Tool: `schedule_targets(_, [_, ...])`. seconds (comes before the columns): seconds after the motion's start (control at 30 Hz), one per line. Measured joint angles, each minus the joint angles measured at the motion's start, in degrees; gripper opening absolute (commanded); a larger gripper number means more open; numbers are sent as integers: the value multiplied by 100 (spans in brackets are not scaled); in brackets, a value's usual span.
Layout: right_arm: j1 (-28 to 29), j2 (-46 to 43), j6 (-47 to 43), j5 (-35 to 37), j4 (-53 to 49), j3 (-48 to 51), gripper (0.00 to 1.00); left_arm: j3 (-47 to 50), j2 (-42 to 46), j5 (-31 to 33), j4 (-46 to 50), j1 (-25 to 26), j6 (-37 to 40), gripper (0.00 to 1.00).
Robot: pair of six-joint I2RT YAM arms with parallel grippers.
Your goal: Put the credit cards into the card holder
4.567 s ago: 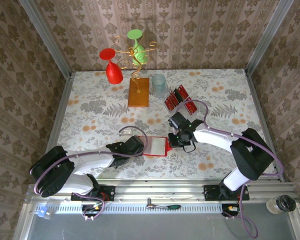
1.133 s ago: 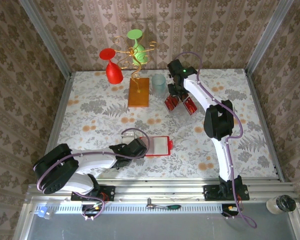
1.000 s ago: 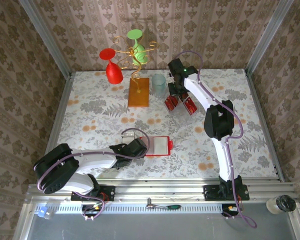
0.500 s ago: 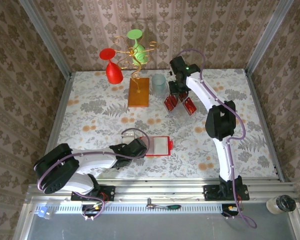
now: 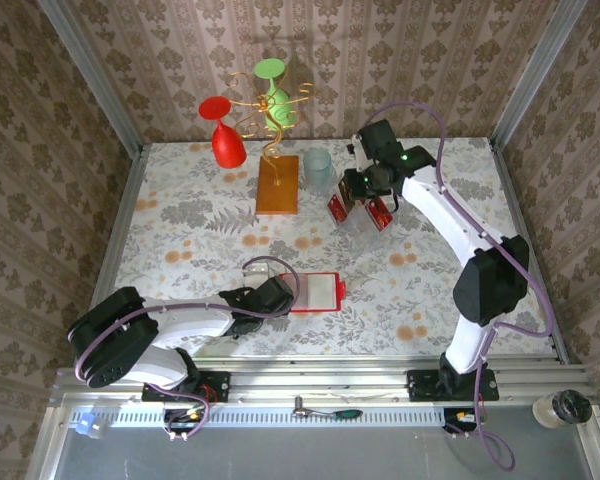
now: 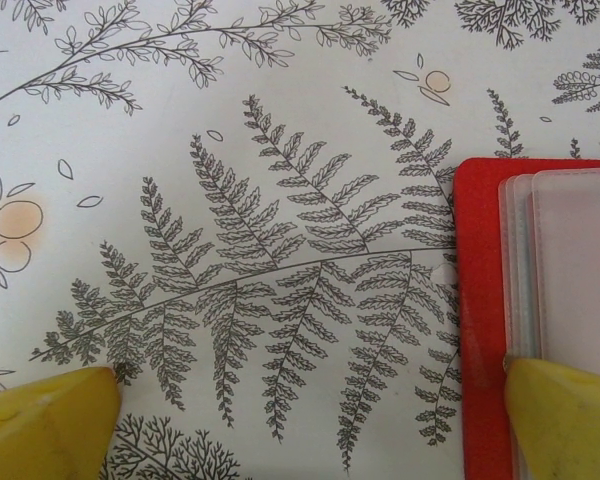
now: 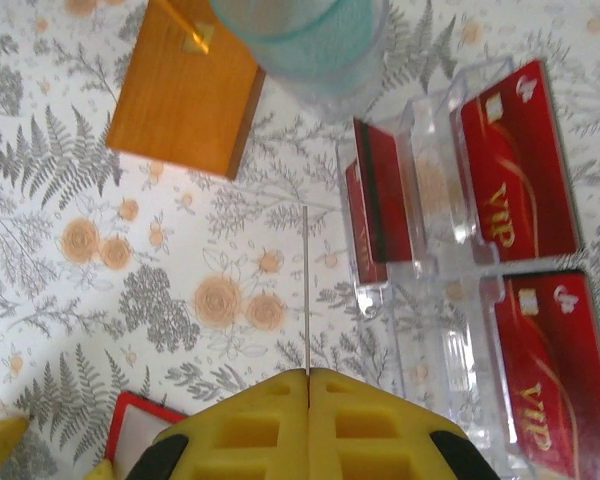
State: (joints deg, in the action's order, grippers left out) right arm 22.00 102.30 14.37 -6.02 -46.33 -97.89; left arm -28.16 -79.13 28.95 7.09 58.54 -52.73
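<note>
My right gripper (image 7: 308, 372) is shut on one of the credit cards (image 7: 306, 290), which I see edge-on as a thin line sticking out past the fingertips. From above, the right gripper (image 5: 360, 182) hangs over the clear stand. More red credit cards (image 7: 515, 165) (image 7: 535, 370) (image 7: 380, 200) stand in that stand's slots (image 5: 380, 212) (image 5: 339, 206). The card holder (image 5: 316, 293) lies open near the front, red-bordered with a pale inside (image 6: 477, 300) (image 7: 130, 432). My left gripper (image 5: 283, 294) (image 6: 315, 400) is open at its left edge, one fingertip (image 6: 565, 410) on the holder.
A clear tiered stand (image 5: 364, 220) (image 7: 440, 200) holds the cards. Behind it stands a pale teal cup (image 5: 318, 170) (image 7: 300, 35). A wooden base (image 5: 278, 184) (image 7: 185, 95) carries a wire tree with a red glass (image 5: 223, 135) and a green glass (image 5: 275, 95).
The right arm's elbow has swung out to the right and its gripper has shifted slightly right over the stand, still shut. The left arm and card holder have not moved.
</note>
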Motion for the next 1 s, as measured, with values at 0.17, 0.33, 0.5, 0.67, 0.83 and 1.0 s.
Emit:
schedule_targets(0.17, [-20, 92, -9, 83, 37, 92, 0, 0, 0, 4, 17, 0, 2, 100])
schedule_targets(0.33, [-31, 94, -2, -4, 120, 105, 0, 0, 0, 17, 20, 0, 0, 100])
schedule_targets(0.5, [24, -157, 201, -428, 581, 798, 0, 0, 0, 39, 44, 0, 0, 100])
schedule_targets(0.67, [505, -756, 533, -739, 1174, 2107, 0, 0, 2, 66, 90, 0, 0, 100])
schedule_targets(0.83, [1167, -1158, 942, -837, 1902, 3158, 0, 0, 11, 87, 125, 0, 0, 100])
schedule_targets(1.0, [1657, -1224, 1311, -841, 2647, 3932, 0, 0, 52, 87, 205, 0, 0, 100])
